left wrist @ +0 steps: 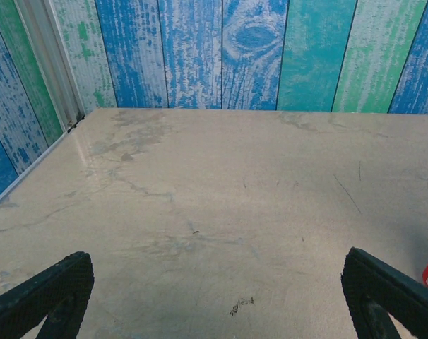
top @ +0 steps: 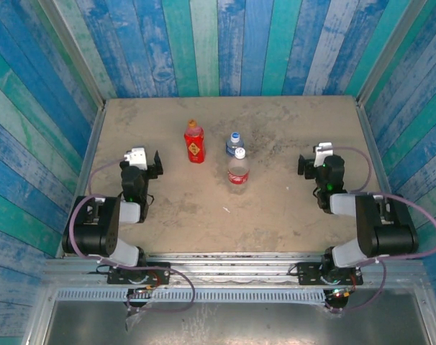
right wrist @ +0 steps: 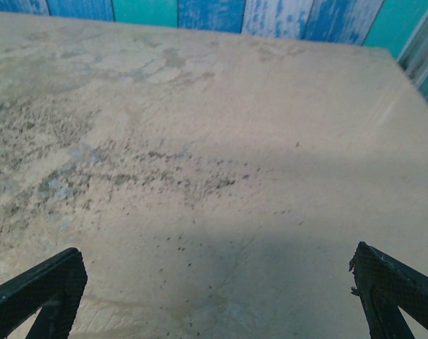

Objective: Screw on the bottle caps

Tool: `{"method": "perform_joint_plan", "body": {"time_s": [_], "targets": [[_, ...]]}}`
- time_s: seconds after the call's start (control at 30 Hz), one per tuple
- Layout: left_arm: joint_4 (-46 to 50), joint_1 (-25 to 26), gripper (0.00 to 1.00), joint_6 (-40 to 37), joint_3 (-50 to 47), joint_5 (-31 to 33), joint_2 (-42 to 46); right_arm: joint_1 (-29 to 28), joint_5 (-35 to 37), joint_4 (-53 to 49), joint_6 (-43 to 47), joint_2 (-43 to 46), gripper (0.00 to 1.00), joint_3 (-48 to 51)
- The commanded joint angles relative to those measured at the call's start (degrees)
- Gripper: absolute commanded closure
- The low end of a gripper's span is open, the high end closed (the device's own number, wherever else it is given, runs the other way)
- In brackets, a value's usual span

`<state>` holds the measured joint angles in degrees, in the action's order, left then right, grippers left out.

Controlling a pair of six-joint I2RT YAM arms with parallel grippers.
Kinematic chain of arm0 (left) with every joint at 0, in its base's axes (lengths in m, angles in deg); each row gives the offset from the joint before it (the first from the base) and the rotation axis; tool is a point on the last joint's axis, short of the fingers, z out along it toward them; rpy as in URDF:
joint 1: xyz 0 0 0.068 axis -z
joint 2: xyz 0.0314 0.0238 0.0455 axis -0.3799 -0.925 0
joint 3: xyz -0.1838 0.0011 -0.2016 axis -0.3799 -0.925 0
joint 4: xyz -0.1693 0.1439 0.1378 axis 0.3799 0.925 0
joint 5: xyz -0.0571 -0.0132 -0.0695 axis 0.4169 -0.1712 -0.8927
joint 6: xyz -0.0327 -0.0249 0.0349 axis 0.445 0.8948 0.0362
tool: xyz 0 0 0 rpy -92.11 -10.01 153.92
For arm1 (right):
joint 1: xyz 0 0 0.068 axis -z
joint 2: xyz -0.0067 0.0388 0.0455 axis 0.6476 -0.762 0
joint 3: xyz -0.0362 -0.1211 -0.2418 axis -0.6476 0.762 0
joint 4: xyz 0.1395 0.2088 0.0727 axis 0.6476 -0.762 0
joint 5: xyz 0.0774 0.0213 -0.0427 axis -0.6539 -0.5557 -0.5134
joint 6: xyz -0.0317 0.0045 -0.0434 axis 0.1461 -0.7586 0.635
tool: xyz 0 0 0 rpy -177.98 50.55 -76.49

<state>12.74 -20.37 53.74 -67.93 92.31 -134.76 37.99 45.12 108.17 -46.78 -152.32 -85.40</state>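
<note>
Standing bottles (top: 194,144) cluster right of left end effector (top: 156,164).

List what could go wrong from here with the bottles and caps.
1. The red-label bottle stands close beside the short blue-label bottle; reaching for either may topple the other.
2. These and the red bottle stand upright and unheld, so twisting a cap could spin or tip one.
3. The left gripper and right gripper are open, out at the sides; a long approach may arrive misaligned.
</note>
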Motion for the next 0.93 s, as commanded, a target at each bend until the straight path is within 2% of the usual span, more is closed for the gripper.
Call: {"method": "perform_joint_plan", "body": {"time_s": [0.0,0.9], "targets": [[-0.1,-0.4,0.06,0.5,0.5,-0.2,-1.1,0.4,-2.4,2.9,-0.5,-0.4,0.0,-0.4],[-0.1,-0.2,0.06,0.4,0.6,-0.2,-1.2,0.0,-2.2,2.5,0.0,-0.7,0.0,-0.9]]}}
